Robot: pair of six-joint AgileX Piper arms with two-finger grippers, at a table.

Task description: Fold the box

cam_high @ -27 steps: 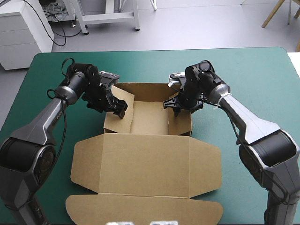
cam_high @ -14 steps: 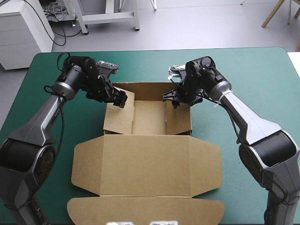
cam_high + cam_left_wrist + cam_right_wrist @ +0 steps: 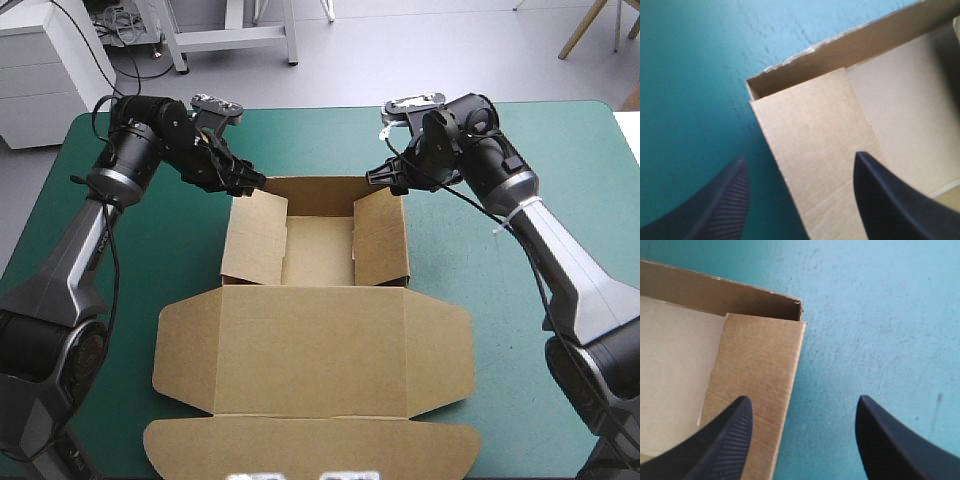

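The brown box (image 3: 315, 330) lies mid-table. Its far half forms a tray with the back wall up and both side flaps leaning inward, and its lid (image 3: 310, 350) lies flat toward the front. My left gripper (image 3: 247, 181) hovers open above the tray's far left corner. In the left wrist view the gripper (image 3: 800, 162) straddles the left flap (image 3: 815, 135) without touching it. My right gripper (image 3: 385, 178) is open over the far right corner. In the right wrist view the gripper (image 3: 804, 401) stands over the right flap's outer edge (image 3: 757, 360), holding nothing.
Teal-green cover (image 3: 520, 160) shows on both sides of the box and beyond it to the far edge. The lid's rounded front flap (image 3: 305, 445) reaches close to the table's front edge.
Both grippers have pulled up and outward from inside the tray to its far corners. The side flaps they pressed now lean inward on their own.
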